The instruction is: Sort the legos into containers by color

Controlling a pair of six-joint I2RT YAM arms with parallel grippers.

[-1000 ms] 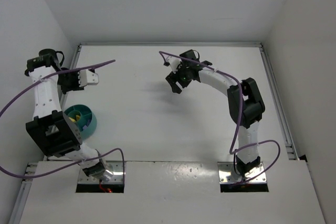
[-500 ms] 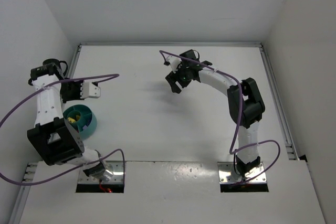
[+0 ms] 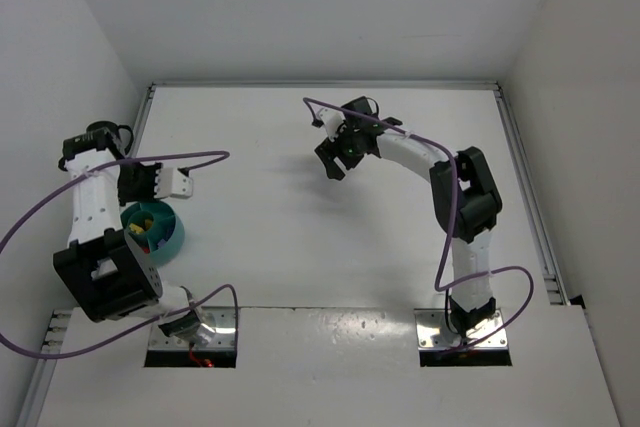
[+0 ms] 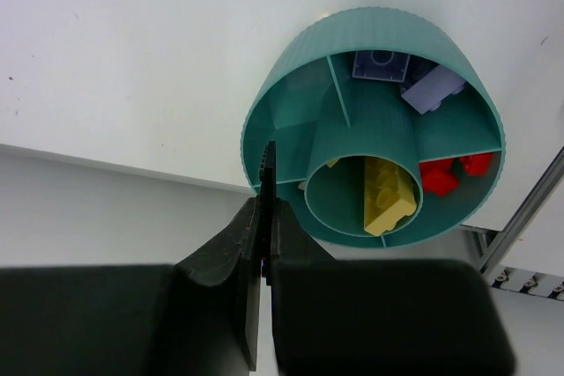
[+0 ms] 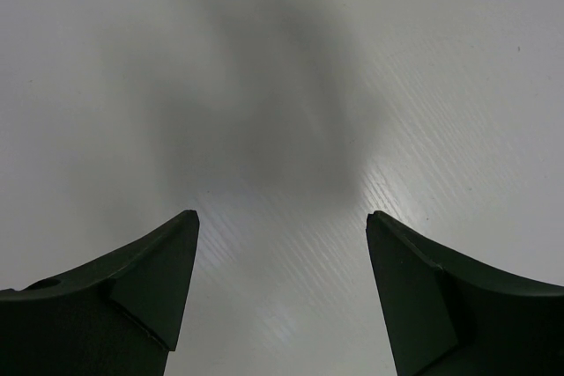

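The teal bowl (image 4: 291,85) has a middle cup and outer compartments. A yellow brick (image 4: 386,195) lies in the middle cup. Red bricks (image 4: 445,175) lie in one outer compartment; a blue brick (image 4: 381,64) and a lavender brick (image 4: 432,90) lie in another. My left gripper (image 4: 267,209) is shut on a thin dark flat piece (image 4: 270,169), seen edge-on, just above the bowl's rim. In the top view the left gripper (image 3: 150,185) hangs at the far edge of the bowl (image 3: 172,237). My right gripper (image 3: 335,159) is open and empty over bare table (image 5: 282,217).
A metal rail (image 4: 529,209) runs along the table's left edge beside the bowl, with the white wall close behind it. Another rail (image 3: 528,197) runs along the right edge. Purple cables (image 3: 190,155) loop over both arms.
My left gripper has moved nearer and down, from just beyond the bowl's far side to just over the bowl. The right arm has hardly moved.
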